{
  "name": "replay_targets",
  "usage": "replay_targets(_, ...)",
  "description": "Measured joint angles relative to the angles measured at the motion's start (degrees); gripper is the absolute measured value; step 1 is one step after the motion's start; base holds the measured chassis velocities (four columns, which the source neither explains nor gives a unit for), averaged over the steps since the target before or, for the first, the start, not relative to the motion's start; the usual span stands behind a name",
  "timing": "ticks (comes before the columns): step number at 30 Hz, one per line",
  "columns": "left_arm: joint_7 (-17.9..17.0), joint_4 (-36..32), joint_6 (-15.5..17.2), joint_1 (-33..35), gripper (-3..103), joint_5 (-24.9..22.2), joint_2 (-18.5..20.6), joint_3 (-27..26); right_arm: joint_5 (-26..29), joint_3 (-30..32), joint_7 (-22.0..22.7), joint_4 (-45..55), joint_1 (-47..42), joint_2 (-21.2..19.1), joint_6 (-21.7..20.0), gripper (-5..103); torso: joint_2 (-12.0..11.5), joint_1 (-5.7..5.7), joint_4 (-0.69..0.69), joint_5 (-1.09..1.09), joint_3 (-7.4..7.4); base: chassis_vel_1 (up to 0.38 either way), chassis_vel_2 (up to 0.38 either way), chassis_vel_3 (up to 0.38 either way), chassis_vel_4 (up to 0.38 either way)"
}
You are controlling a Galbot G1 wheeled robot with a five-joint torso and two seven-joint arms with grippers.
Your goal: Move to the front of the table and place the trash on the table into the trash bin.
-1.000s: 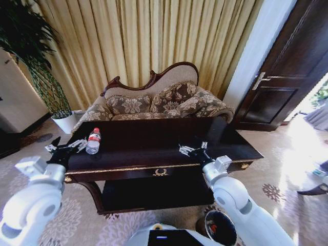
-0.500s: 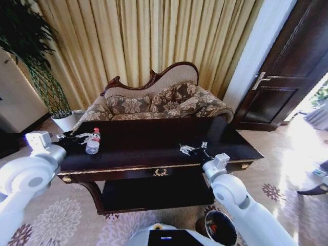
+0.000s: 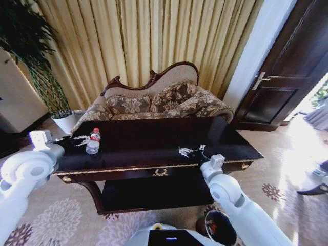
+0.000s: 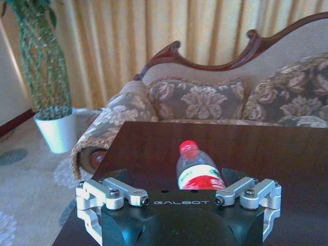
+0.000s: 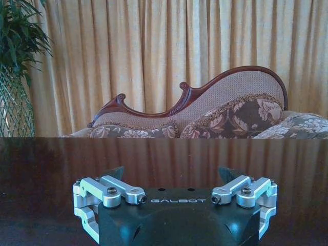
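Since a second ago the left arm has swung outward and down, its left gripper (image 3: pixel 78 139) now level with the table's left end and just beside the bottle, where earlier it sat higher at the front-left corner; the right gripper (image 3: pixel 190 150) has eased slightly back toward the table's middle. Head view: table (image 3: pixel 154 134), dark and glossy with gold trim, stands lengthwise before the patterned sofa (image 3: pixel 159 100); clear plastic bottle (image 3: pixel 93 142) with red cap lies near the table's left end, cap pointing away from the robot; left gripper fingers spread, close to the bottle's left side, not visibly touching it; right gripper over the tabletop's front right half, fingers spread, holding nothing; trash bin (image 3: pixel 220 227), round with dark interior, on the carpet at the right arm's base, near the table's front-right leg; white plant pot (image 3: pixel 65 122) on the floor beyond the table's left end. Left wrist view: left gripper (image 4: pixel 178 192) wide open, the bottle (image 4: pixel 197 171) lying on the table (image 4: pixel 287 148) centred ahead of the spread fingers, sofa (image 4: pixel 215 97) behind. Right wrist view: right gripper (image 5: pixel 175 192) wide open, low over bare tabletop (image 5: pixel 61 159), sofa (image 5: pixel 205 115) and curtains (image 5: pixel 169 56) beyond.
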Motion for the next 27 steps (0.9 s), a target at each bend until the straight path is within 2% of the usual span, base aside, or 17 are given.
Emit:
replay_targets(2,-1.5,1.2,-0.1,-1.5,100,-1.5,0.6,1.0,0.3,-0.2,0.0,-0.2,0.5,-0.1,-0.2,100,0.0,0.0,0.0,0.0,0.0,0.0,0.0,0.0,0.0)
replay_targets(8,-2.0,3.3,-0.2,-5.0,100,-1.6,2.2,4.5,0.8,-0.3,0.0,-0.5,1.1,-0.1,-0.4,100,0.0,0.0,-0.01,0.0,0.0,0.0,0.0,0.0,0.0)
replay_targets(15,-2.2,2.2,-0.2,-7.3,100,1.4,3.4,9.7,1.0,-0.2,0.0,-0.5,1.0,-0.2,-0.4,100,0.0,0.0,0.0,0.0,0.0,0.0,0.0,0.0,0.0)
replay_targets(21,-3.9,2.7,-0.3,-11.1,100,1.6,4.8,14.6,1.3,-0.4,-0.1,-0.9,1.6,-0.1,-0.4,100,0.0,0.0,-0.01,0.01,0.0,0.0,0.0,0.0,0.0)
replay_targets(27,-5.1,2.8,-0.3,-10.8,100,1.6,4.8,15.7,1.5,-0.7,-0.2,-1.3,2.0,0.0,-0.4,100,0.0,0.0,0.0,0.01,0.0,0.0,0.0,0.0,0.0)
